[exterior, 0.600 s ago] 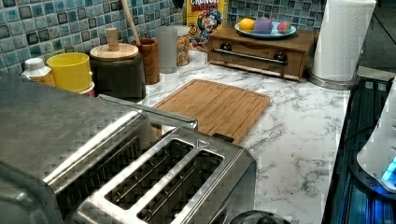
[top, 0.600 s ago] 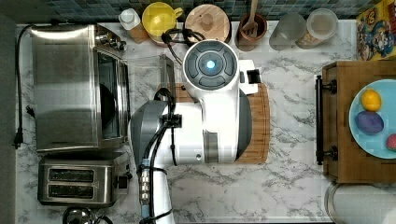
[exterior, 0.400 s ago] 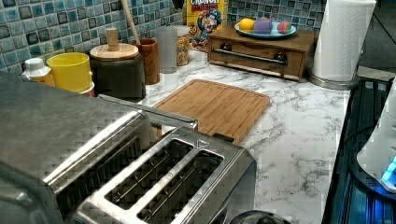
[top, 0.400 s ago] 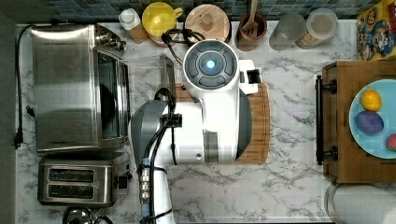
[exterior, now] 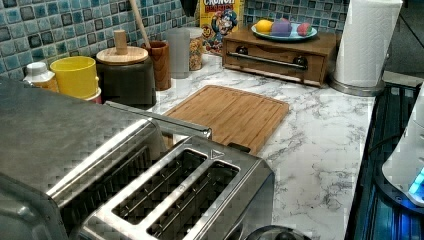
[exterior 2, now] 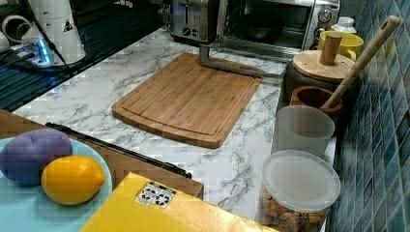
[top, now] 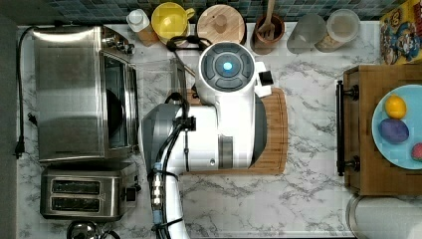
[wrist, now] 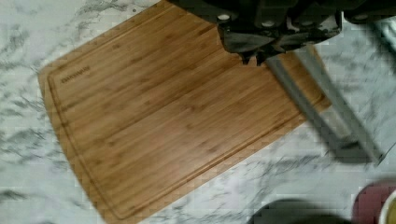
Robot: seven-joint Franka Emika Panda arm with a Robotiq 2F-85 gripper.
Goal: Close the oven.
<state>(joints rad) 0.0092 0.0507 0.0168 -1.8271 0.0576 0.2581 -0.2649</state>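
- Top view's left holds the large boxy brushed-steel countertop oven (top: 69,94), backed against the counter's edge with the smaller two-slot steel toaster (top: 82,194) just beside it.
- Its glass drop-down door (top: 157,82) lies flat and open, so the cavity faces the white robot arm (top: 224,119), which stands over the middle of the counter.
- Because the door is down, its metal bar handle (exterior 2: 237,67) reaches out to the near edge of the rectangular bamboo cutting board (exterior 2: 188,96), as the right view shows.
- The wrist view puts the dark gripper (wrist: 261,51) directly over one end of that bar, apparently so it can catch the bar from below and lift.
- The gripper is nearly shut.
- The closing is judged not yet begun: the door still needs swinging up and towards the oven front.
- A slip off the smooth bar seems the main risk.
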